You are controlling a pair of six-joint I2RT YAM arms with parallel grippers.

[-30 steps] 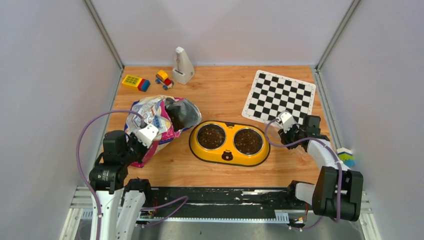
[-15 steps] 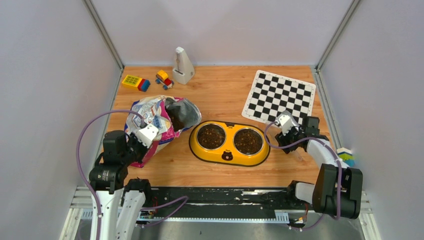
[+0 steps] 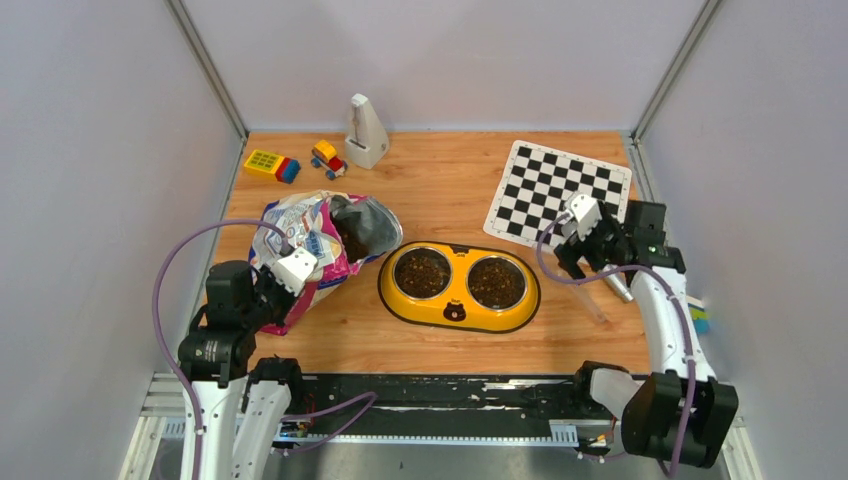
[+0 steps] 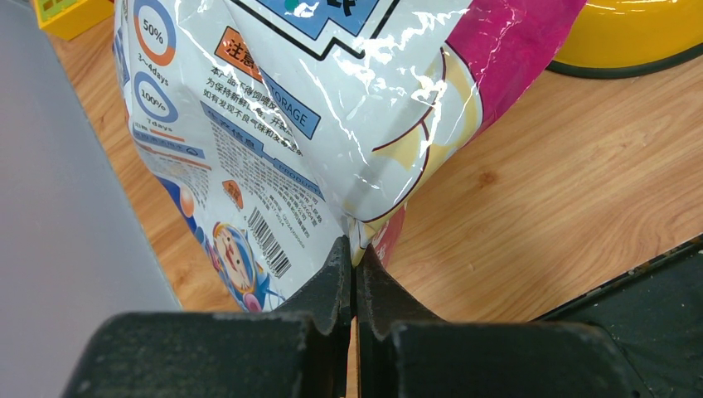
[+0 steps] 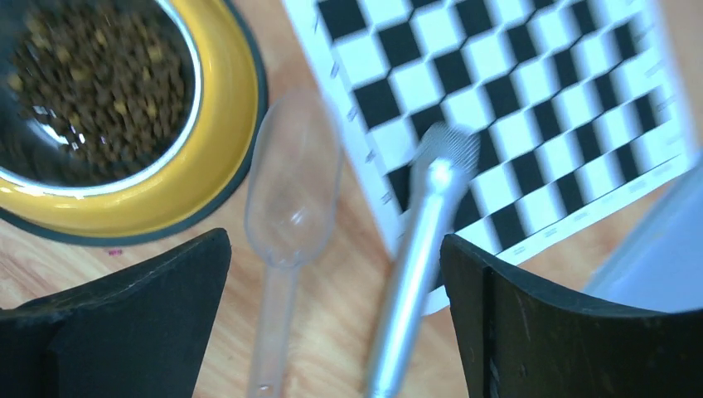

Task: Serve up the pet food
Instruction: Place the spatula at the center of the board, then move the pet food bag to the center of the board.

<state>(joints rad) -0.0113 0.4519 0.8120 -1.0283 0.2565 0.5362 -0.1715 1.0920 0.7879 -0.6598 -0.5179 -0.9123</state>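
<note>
Reads as a robotics lab test cell rather than a home. Boxed in on three sides by plain pale grey wall panels (image 3: pixel 440 60) joined by bare grey metal corner posts (image 3: pixel 207 65). Floored with a wood-grain table (image 3: pixel 440 190) carrying a black-and-white checkerboard sheet (image 3: pixel 558 192) at 2 o'clock. Fitted at 6 o'clock with a black mounting rail (image 3: pixel 440 395), with the black-and-white left robot arm (image 3: pixel 215 345) bolted at 7 o'clock, the matching right robot arm (image 3: pixel 665 310) at 5, and loose purple cables (image 3: pixel 157 290) trailing. Dressed with mismatched props: coloured toy bricks (image 3: pixel 263 161) at 11 o'clock, a white metronome-shaped block (image 3: pixel 365 133) at 12, a glossy pink-and-white printed bag (image 3: pixel 305 245) at 9, and a yellow double steel-bowl feeder (image 3: pixel 458 305) of dark brown kibble (image 3: pixel 422 272) at centre.
</note>
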